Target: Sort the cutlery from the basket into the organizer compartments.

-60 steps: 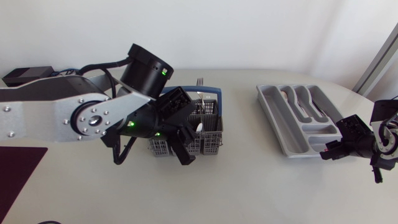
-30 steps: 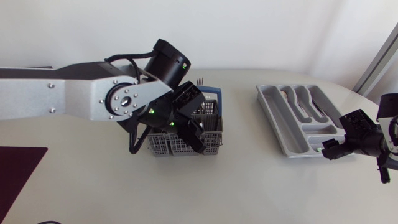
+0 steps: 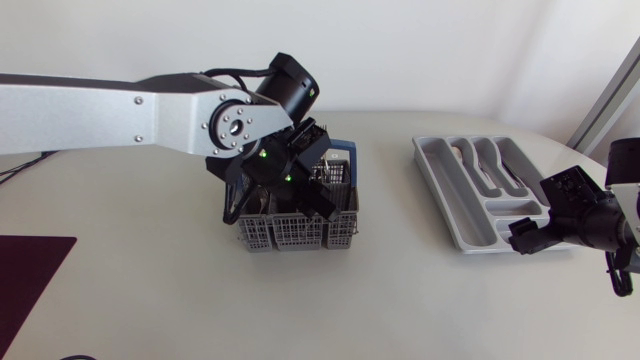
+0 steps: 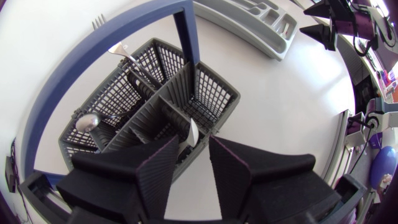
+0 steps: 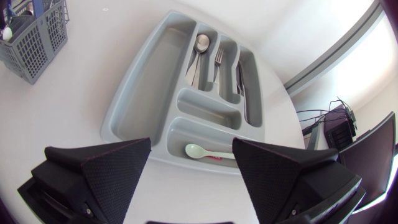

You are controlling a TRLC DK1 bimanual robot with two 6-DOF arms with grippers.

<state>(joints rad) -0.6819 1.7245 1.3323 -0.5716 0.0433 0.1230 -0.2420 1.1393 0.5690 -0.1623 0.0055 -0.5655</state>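
Where the left gripper point(image 4: 194, 149) hangs over the grey mesh basket point(image 4: 214, 93), its matte wedge fingers stand a narrow gap apart, gripping nothing; a white utensil point(image 4: 191, 132) stands in the cell just ahead of them. Beyond it, a metal spoon and a fork lean in the farther cells beneath the blue hoop handle point(image 4: 186, 31). Well apart across the pale table point(image 3: 400, 280), the smooth grey organizer point(image 5: 149, 74) lies under the right gripper point(image 5: 191, 155), spread wide and empty over its near rim.
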